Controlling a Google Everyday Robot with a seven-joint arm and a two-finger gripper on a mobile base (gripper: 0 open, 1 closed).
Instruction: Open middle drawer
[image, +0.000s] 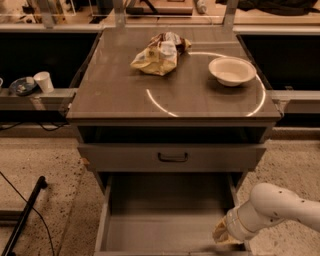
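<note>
The middle drawer (165, 220) stands pulled out toward me below a closed grey drawer front (125, 158) with a small black loop handle (172, 157). Its grey inside is bare, and its front runs along the bottom edge of the view with the handle out of sight. My gripper (225, 235), on a white arm (280, 205) coming in from the right, is at the front right corner of the open drawer, touching or just above its rim.
On the cabinet top (110, 95) lie a crumpled snack bag (157, 54) and a white bowl (232, 70). A paper cup (44, 81) stands on a ledge at the left. A black pole (22, 217) and a cable lie on the speckled floor at the lower left.
</note>
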